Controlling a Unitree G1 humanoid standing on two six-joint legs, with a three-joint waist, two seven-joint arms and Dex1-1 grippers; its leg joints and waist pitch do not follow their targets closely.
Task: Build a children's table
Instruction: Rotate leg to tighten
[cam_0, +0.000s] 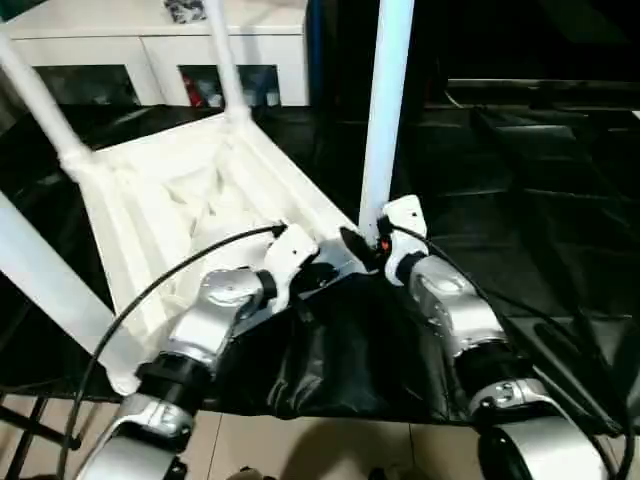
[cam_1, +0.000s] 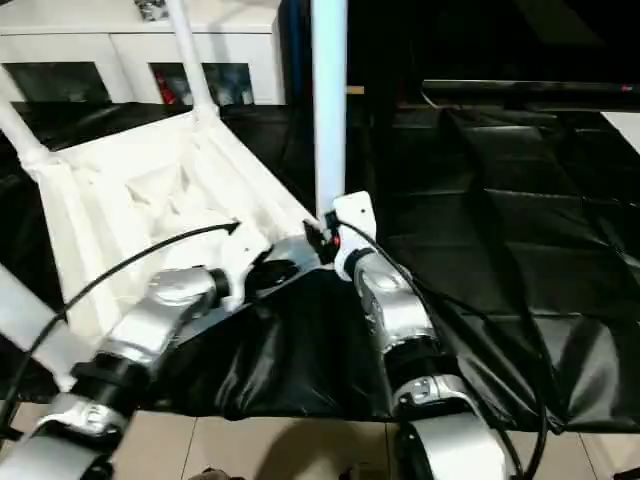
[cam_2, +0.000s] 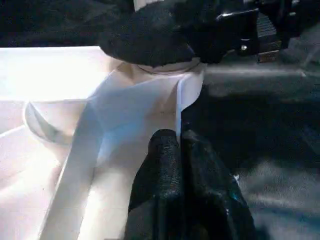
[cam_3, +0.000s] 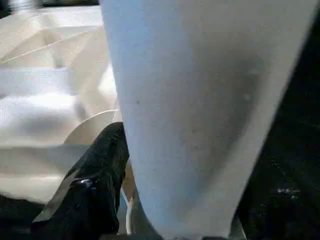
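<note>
Right wrist view shows the right gripper (cam_3: 125, 200) beside the upright leg (cam_0: 385, 120) at its socket. At nine o'clock, the left gripper (cam_2: 175, 170) pinches the upturned tabletop (cam_0: 180, 200) rim. Risk: the leg tilts and jams. Both forearms reach forward, converging.

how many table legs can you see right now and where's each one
4. One leg stands upright at the near right corner, with the right gripper at its base. One is at the far corner, one at the far left, one at the near left.
</note>
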